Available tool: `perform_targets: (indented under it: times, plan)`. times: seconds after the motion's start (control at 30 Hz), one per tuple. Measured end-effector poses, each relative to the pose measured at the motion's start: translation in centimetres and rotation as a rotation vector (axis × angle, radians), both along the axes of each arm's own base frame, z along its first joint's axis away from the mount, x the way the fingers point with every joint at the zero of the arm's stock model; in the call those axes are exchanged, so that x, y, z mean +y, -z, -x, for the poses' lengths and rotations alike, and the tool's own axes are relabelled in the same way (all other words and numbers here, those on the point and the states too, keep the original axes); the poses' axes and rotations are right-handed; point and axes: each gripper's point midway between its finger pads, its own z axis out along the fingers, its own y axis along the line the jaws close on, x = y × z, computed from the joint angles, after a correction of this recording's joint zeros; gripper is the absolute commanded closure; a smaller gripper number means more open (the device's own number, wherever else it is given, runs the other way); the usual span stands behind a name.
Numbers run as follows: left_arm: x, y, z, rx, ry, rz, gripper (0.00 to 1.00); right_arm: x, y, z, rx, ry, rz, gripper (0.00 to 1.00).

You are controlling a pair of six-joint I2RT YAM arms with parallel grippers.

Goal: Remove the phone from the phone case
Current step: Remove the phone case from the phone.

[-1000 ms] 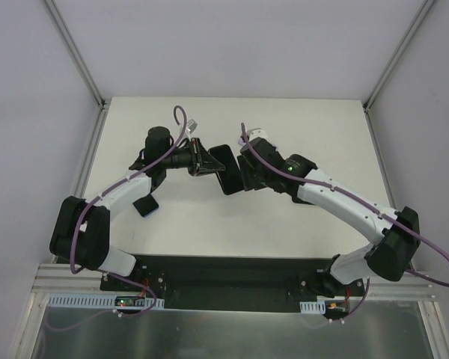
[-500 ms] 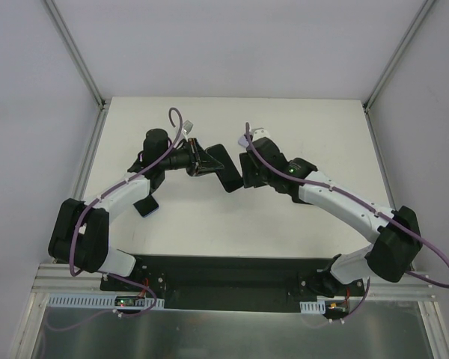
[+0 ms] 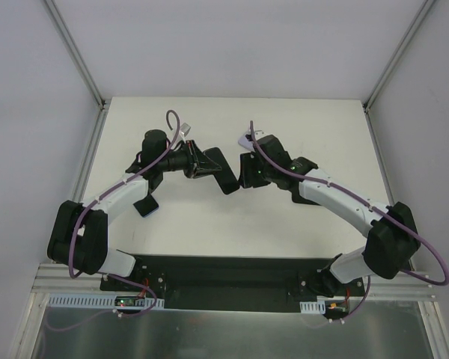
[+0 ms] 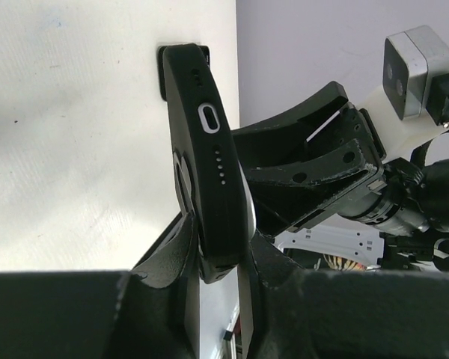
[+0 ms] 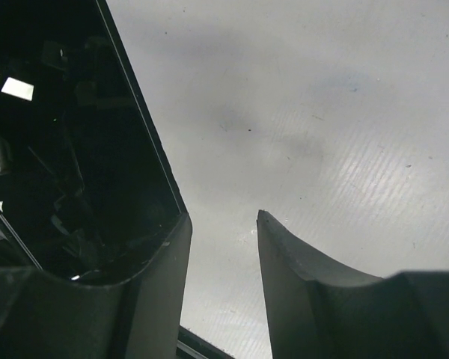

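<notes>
The phone in its black case (image 3: pixel 221 169) is held above the middle of the table. My left gripper (image 3: pixel 200 161) is shut on one end of it. In the left wrist view the case (image 4: pixel 206 142) stands edge-on between my fingers (image 4: pixel 172 250), its charging-port edge facing the camera, and the left gripper (image 4: pixel 221 239) clamps both faces. My right gripper (image 3: pixel 244 172) is open at the phone's other end. In the right wrist view the dark glossy phone (image 5: pixel 60 149) lies outside the left finger (image 5: pixel 168 254), and the gap of the right gripper (image 5: pixel 223 224) holds nothing.
A small dark object (image 3: pixel 145 206) lies on the white table (image 3: pixel 284 120) under the left arm. Metal frame posts stand at the back corners. The right arm's black gripper body (image 4: pixel 314 172) fills the space just right of the phone.
The right gripper has shifted slightly left and away along the phone's end. The left gripper and the cased phone have moved a little to the left. Both grips look unchanged.
</notes>
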Motion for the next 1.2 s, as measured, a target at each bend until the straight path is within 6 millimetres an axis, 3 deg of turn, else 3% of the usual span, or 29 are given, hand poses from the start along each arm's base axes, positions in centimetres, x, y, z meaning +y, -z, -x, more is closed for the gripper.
perform_targets:
  times: [0.2, 0.27, 0.43, 0.63, 0.77, 0.87, 0.9, 0.93, 1.07, 1.2]
  plan:
    - [0.1, 0.2, 0.5, -0.007, 0.020, -0.013, 1.00, 0.2, -0.2, 1.1, 0.043, -0.035, -0.040, 0.55]
    - [0.1, 0.1, 0.9, -0.027, 0.044, -0.011, 1.00, 0.3, -0.7, 1.7, 0.065, -0.049, -0.076, 0.50]
    - [-0.1, -1.3, 2.0, -0.091, 0.109, 0.022, 1.00, 1.1, -3.3, 3.3, 0.170, -0.121, -0.307, 0.42]
    - [-0.2, -3.1, 2.9, -0.186, 0.156, 0.053, 1.00, 2.0, -4.4, 4.5, 0.301, -0.203, -0.485, 0.43]
    - [-0.3, -3.6, 3.2, -0.220, 0.181, 0.068, 1.00, 2.9, -4.8, 5.7, 0.361, -0.260, -0.569, 0.54]
    - [-0.3, -4.1, 3.2, -0.251, 0.187, 0.081, 1.00, 3.2, -5.2, 6.4, 0.396, -0.294, -0.637, 0.76]
    - [-0.2, -4.4, 3.0, -0.265, 0.183, 0.086, 1.00, 3.3, -5.5, 6.6, 0.405, -0.309, -0.658, 0.91]
    - [-0.1, -4.8, 2.9, -0.284, 0.179, 0.095, 1.00, 3.4, -5.8, 6.8, 0.411, -0.322, -0.677, 0.97]
    - [0.2, -5.9, 2.2, -0.295, 0.170, 0.141, 1.00, 3.7, -8.1, 7.2, 0.358, -0.403, -0.740, 0.99]
    - [0.0, -7.1, 2.0, -0.315, 0.186, 0.197, 1.00, 3.6, -9.1, 7.2, 0.322, -0.404, -0.762, 0.98]
